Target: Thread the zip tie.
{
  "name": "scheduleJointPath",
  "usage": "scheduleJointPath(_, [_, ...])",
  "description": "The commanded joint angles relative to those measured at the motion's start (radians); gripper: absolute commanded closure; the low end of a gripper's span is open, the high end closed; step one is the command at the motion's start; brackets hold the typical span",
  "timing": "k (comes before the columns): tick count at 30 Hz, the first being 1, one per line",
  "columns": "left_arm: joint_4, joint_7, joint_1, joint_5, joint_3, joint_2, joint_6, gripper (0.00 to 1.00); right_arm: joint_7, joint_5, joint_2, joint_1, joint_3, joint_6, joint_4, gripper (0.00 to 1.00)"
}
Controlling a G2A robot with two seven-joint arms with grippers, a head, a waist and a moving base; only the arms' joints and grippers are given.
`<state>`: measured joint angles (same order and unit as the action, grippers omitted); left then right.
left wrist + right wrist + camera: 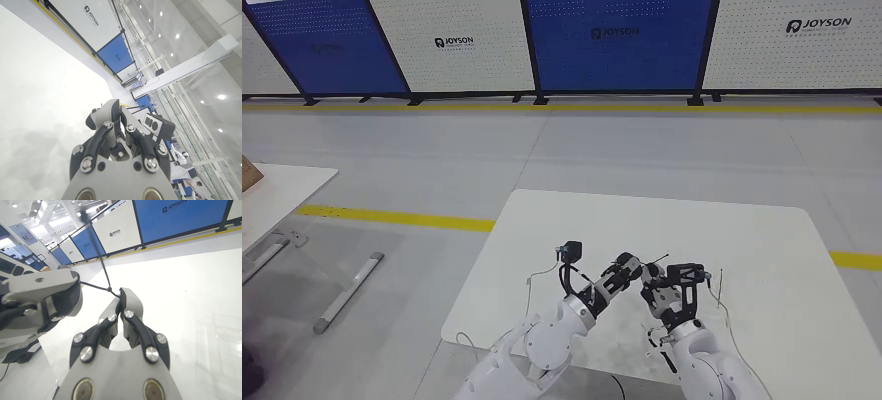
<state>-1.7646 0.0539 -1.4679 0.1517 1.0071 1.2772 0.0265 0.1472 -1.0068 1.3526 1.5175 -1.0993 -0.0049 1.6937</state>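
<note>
Right gripper [120, 294]: we see it above the near part of the white table [742, 230], toward the table's middle. Its jaws are pressed together, and a short end of the zip tie [109, 289] is pinched at the very tips.

Left gripper [120, 107]: it hangs above the same near part of the table, just beside the right gripper and turned towards it. Its jaws are closed too, and they clamp the other end of the strap between the dark pads.

Zip tie: we find the thin black strap stretched in the air above the table, from one gripper across to the other. Between them sits a small knot-like block, closer to the right gripper. From that block a long free strand rises up and away from the table top. We cannot tell whether the strand passes through the block or merely crosses it.

Table: the top is white with rounded corners, and both arms reach in over its near edge.

Thin strand [720, 285]: a dark, wiry piece lies on the table to the right of the arms. We cannot tell what it is.

Second thin strand [530, 277]: the left arm's pale cable shows to the left of the arms, near the table's left edge.

Other table [282, 190]: a white top stands well apart, off the table's left side.

Yellow floor line [392, 217]: it runs across the grey floor, passing behind the table.

Partitions [617, 45]: blue and white panels stand in a row far beyond the table's far edge.
</note>
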Motion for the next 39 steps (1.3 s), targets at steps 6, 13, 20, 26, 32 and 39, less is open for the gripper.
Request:
scheduleJointPath(6, [-0.013, 0.0, -0.013, -0.005, 0.008, -0.002, 0.026, 1.0, 0.001, -0.001, 0.0, -0.002, 0.003, -0.005, -0.016, 1.0])
scheduleJointPath(13, [-0.029, 0.001, -0.027, -0.008, 0.018, -0.005, 0.047, 1.0, -0.004, -0.008, 0.0, -0.003, 0.006, -0.003, -0.038, 1.0])
scheduleJointPath(20, [-0.042, 0.005, -0.043, -0.009, 0.023, -0.008, 0.063, 1.0, -0.014, -0.027, 0.002, -0.007, 0.017, 0.01, -0.058, 1.0])
scheduleJointPath(26, [-0.048, 0.004, -0.052, -0.005, 0.025, -0.01, 0.072, 1.0, -0.02, -0.029, 0.003, -0.009, 0.024, 0.008, -0.066, 1.0])
scheduleJointPath(32, [-0.055, 0.003, -0.06, -0.003, 0.025, -0.011, 0.078, 1.0, -0.021, -0.028, 0.004, -0.012, 0.029, 0.005, -0.073, 1.0])
scheduleJointPath(39, [-0.066, 0.0, -0.069, 0.007, 0.031, -0.013, 0.084, 1.0, -0.022, -0.023, 0.006, -0.017, 0.034, 0.002, -0.081, 1.0])
